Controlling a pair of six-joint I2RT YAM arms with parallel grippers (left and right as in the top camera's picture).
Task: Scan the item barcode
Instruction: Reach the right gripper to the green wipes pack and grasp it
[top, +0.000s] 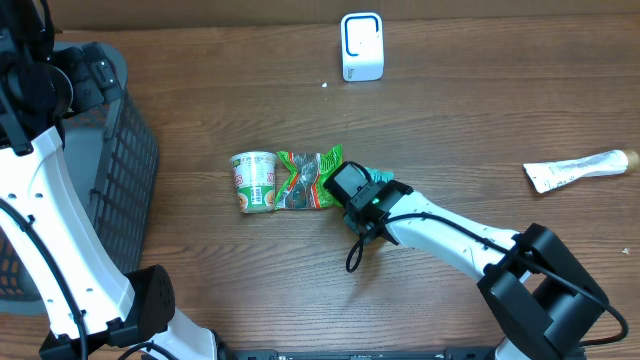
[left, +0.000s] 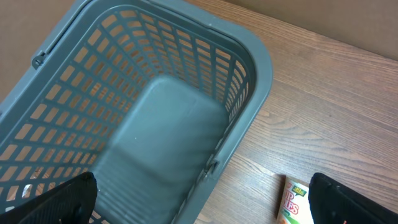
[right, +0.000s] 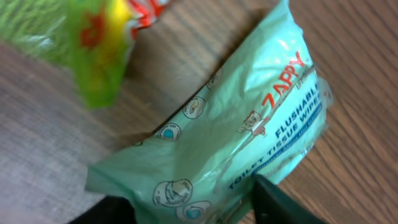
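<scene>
Overhead: brown wood worktop (top: 460, 110). The white scanner (top: 362, 45) stands upright at the far edge, well apart from everything else. A grey mesh basket (top: 135, 150) sits at the left edge, with the left arm (top: 45, 200) over it. At centre, three items lie in a row. A noodle cup (top: 255, 182) lies on its side. A green snack bag (top: 305, 180) touches the cup. A mint-green wipes pack (top: 385, 178) sits at the bag's other end, mostly covered by the head of the right arm (top: 440, 232), which reaches in from the near right corner. A pale tube (top: 580, 167) lies alone at the right edge.

Right wrist: the wipes pack (right: 249, 124) lies flat on the wood. Its label reads ZAPPY, flushable toilet tissue wipes. No barcode shows on the upturned face. The blurred snack bag (right: 99, 50) is at upper left. Two dark fingers (right: 280, 202) overlap the pack's near end, one on each side. The right jaws stand partly spread astride it. I cannot tell whether they actually pinch the film.

Left wrist: looking down into the basket (left: 249, 74). The fingers (left: 62, 202) sit at opposite bottom corners, so the left jaws are spread wide with nothing between them. A cream printed item (left: 295, 202) lies on the wood beside the basket, too cropped to name.
</scene>
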